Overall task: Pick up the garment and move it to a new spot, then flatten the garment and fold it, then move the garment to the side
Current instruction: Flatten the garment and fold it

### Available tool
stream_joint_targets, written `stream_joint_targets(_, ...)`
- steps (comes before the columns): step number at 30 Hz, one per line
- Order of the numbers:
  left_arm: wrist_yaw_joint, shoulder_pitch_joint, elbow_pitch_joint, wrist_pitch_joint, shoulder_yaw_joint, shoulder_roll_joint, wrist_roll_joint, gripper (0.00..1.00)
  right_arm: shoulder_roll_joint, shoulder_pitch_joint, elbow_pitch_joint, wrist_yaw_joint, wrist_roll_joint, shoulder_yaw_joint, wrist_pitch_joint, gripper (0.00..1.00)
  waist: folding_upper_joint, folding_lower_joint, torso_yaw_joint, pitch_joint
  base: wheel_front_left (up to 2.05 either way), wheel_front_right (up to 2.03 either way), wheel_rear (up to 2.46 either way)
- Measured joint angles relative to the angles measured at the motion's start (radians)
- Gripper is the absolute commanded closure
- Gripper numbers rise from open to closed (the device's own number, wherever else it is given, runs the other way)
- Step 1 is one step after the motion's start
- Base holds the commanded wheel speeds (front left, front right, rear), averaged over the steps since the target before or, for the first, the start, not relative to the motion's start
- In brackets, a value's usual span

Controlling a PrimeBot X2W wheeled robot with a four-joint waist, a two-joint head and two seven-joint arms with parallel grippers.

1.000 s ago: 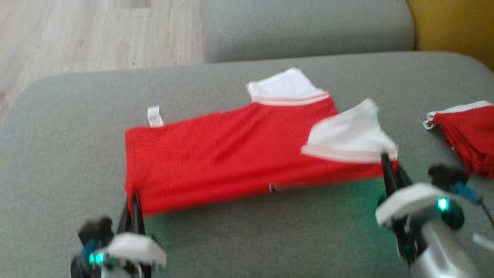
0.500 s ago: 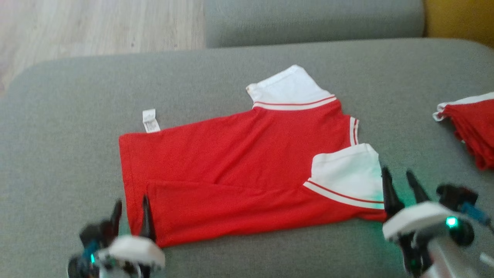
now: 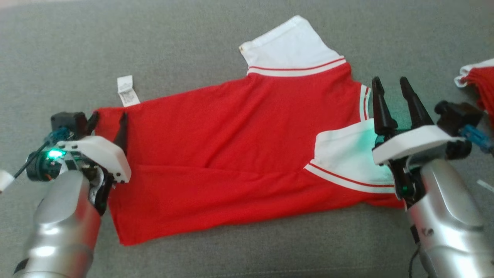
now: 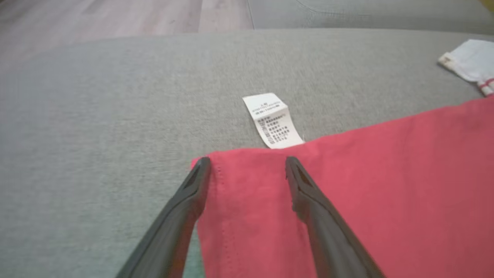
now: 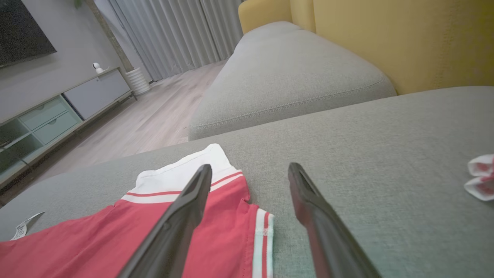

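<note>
Two grey cushions (image 5: 293,77), red garment (image 3: 231,146), wood floor (image 5: 154,116)

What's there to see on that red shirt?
The red shirt with white, red-striped sleeves lies flat on the grey fabric cushion, neck toward the robot's right. Its near edge is folded over, one sleeve on top; the other sleeve sticks out behind. A white care label pokes from the far side edge. The left tool hangs open over the hem, the right tool open by the neck.

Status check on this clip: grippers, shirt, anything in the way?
Left gripper open over shirt corner. Right gripper open by neckline. Shirt flat, near side folded. Other garment apart, right.
</note>
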Motion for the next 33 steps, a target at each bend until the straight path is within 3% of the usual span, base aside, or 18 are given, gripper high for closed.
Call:
stream_joint_targets(10,-0.001,-0.047,0.008,0.009,-0.15,0.084,-0.165,0.0,-0.001,-0.09,0.014,0.0,0.013,0.044,-0.011,0.0,0.0,-0.0003,-0.022,0.063,0.0,0.0,0.0)
stream_joint_targets(21,-0.001,-0.078,0.114,-0.05,-0.198,0.091,-0.175,0.0,-0.007,-0.123,0.045,0.0,0.036,0.072,-0.034,0.0,0.0,-0.0003,0.003,0.046,0.0,0.0,0.0)
stream_joint_targets(31,0.0,-0.101,0.127,-0.043,-0.25,0.09,-0.262,0.0,-0.011,-0.14,0.064,0.0,0.045,0.102,-0.036,0.0,0.0,-0.0003,-0.004,0.061,0.0,0.0,0.0)
stream_joint_targets(32,0.0,-0.106,0.122,-0.038,-0.255,0.09,-0.274,0.02,-0.015,-0.152,0.065,0.0,0.045,0.103,-0.035,0.0,0.0,-0.0004,-0.005,0.065,0.0,0.0,0.0)
stream_joint_targets(33,0.0,-0.109,0.116,-0.035,-0.261,0.09,-0.286,0.29,-0.021,-0.166,0.066,0.0,0.045,0.105,-0.035,0.0,0.0,-0.0004,-0.005,0.069,0.0,0.0,0.0)
